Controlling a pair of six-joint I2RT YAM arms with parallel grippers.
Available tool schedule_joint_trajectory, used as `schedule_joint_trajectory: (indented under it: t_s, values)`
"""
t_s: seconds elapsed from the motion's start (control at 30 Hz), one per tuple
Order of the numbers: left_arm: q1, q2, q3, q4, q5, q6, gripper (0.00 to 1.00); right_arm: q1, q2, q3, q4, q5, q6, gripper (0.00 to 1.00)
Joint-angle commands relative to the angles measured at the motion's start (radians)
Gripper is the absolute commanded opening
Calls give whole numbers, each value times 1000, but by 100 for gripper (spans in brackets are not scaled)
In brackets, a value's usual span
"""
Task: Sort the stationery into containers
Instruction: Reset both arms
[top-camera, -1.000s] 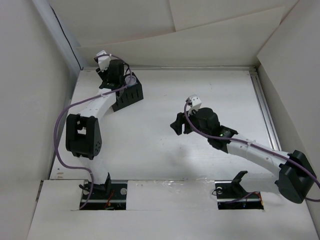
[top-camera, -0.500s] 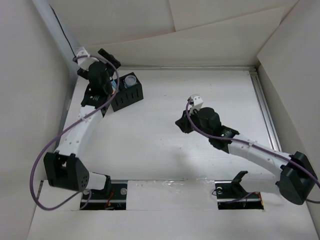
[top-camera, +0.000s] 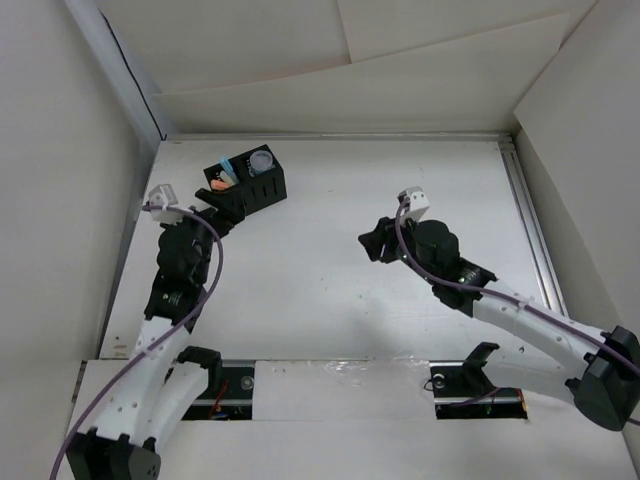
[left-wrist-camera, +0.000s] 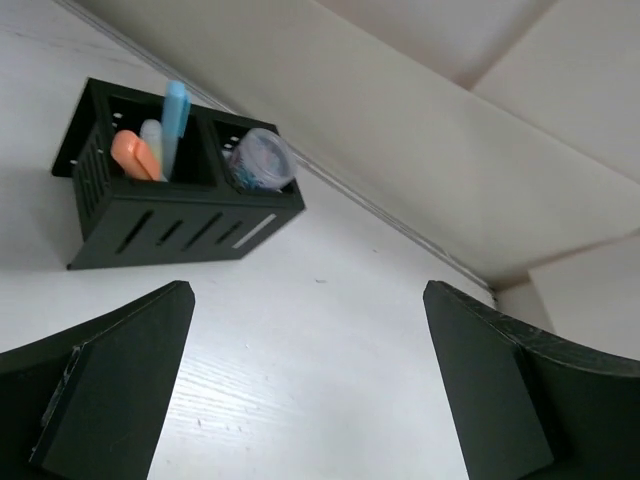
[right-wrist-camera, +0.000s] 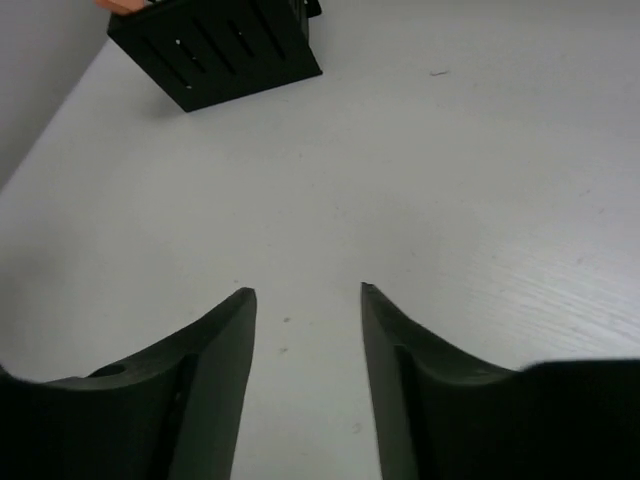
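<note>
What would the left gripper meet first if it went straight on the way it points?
Probably the black organizer, just ahead of the left gripper; the wrist view shows it left of centre, so a miss is possible.

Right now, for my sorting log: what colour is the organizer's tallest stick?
The stick is light blue; left wrist view shows it best.

We see a white desk (top-camera: 330, 310) with a faint wood grain, boxed in by plain off-white panels: a left wall (top-camera: 50, 220), a right wall (top-camera: 590, 140), and a back wall (top-camera: 350, 100) of overlapping sheets that lean over the far edge. A pale metal rail (top-camera: 531, 230) runs along the desk's right side. A white strip (top-camera: 340, 395) covers the near edge. The light is soft and even, with weak shadows.
</note>
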Motion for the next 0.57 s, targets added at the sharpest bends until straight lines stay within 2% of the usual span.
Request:
schedule_joint_trajectory:
  t_s: [0.0, 0.07, 0.1, 0.37, 0.53]
  values:
    - [-3, -151, -11, -23, 129, -8, 100, -8, -35, -19, 52, 85, 7, 57]
    - [-3, -196, -11, -73, 159, 1, 100, -17, -35, -19, 52, 104, 7, 96]
    - [-3, -210, -11, -87, 160, 1, 100, -17, -44, -28, 52, 113, 7, 100]
    - [-3, -231, 10, -118, 235, -8, 100, -17, -40, -39, 52, 199, 16, 100]
    - [-3, -240, -9, -118, 196, -17, 100, -17, 17, -39, 52, 210, 26, 100]
